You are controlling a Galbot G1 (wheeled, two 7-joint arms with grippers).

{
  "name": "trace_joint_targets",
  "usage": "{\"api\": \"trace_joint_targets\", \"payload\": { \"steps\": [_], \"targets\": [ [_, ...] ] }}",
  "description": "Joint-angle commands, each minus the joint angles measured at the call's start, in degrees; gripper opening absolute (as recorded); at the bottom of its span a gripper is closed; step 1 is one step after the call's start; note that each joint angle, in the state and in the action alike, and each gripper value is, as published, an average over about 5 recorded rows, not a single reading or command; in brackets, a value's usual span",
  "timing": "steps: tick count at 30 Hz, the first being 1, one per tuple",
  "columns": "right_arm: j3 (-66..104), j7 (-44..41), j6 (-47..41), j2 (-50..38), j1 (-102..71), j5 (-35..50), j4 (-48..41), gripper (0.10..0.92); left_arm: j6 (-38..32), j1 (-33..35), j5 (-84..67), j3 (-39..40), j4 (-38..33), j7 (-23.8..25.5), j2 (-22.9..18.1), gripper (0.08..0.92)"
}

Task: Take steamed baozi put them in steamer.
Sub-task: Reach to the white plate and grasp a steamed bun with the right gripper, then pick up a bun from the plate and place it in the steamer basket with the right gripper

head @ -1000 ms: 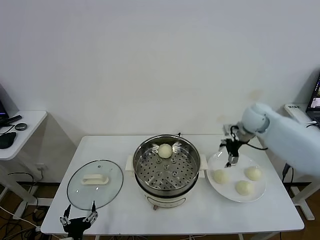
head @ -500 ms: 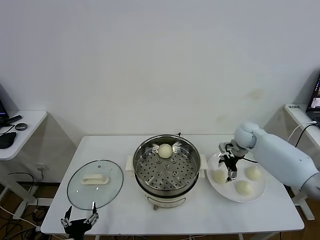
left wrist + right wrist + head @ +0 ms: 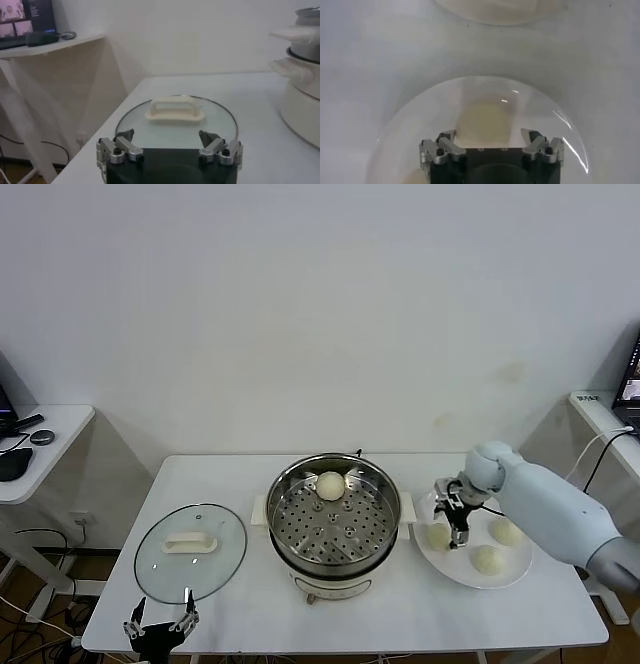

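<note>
One cream-white baozi [image 3: 330, 485] lies on the perforated tray at the back of the shiny steel steamer [image 3: 300, 529]. Three more baozi lie on the white plate [image 3: 455, 569] to its right: the left one [image 3: 437, 536], one at the front [image 3: 487, 559] and one at the right [image 3: 507, 531]. My right gripper [image 3: 452, 522] is open and hangs just over the left baozi, which shows between its fingers in the right wrist view [image 3: 485, 117]. My left gripper [image 3: 158, 626] is open and empty at the table's front left edge.
The round glass lid [image 3: 190, 552] with a white handle lies flat left of the steamer, and it shows ahead of the left gripper in the left wrist view [image 3: 175, 116]. A side table [image 3: 35, 439] stands at the far left.
My right gripper has come down and a little left over the plate, from above its back edge to just over the left baozi. The left arm has barely moved.
</note>
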Motion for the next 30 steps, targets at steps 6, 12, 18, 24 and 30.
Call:
{"api": "trace_joint_targets", "payload": {
  "steps": [6,12,18,24,30],
  "targets": [
    [0.25,-0.4,-0.81,0.38,-0.57,0.07,-0.38,0.823,0.01,-0.1,0.0,-0.03,0.26,0.05,0.11,0.823],
    [0.24,-0.39,-2.23,0.0,-0.54,0.86,0.28,0.779,0.02,-0.29,0.05,0.23,0.3,0.07,0.04,0.823],
    [0.23,-0.82,-2.48,-0.68,-0.1,1.15,0.95,0.611,0.0,-0.33,0.28,0.54,0.46,0.02,0.05,0.823],
    [-0.52,-1.9,-3.37,-2.34,3.28,3.45,2.64,0.506,0.04,-0.9,0.65,1.27,0.44,0.02,-0.1,0.823],
    [-3.22,-3.58,-5.23,-4.63,11.44,7.55,6.54,0.497,0.01,-1.48,0.87,2.22,0.03,-0.12,-0.07,0.823]
  ]
}}
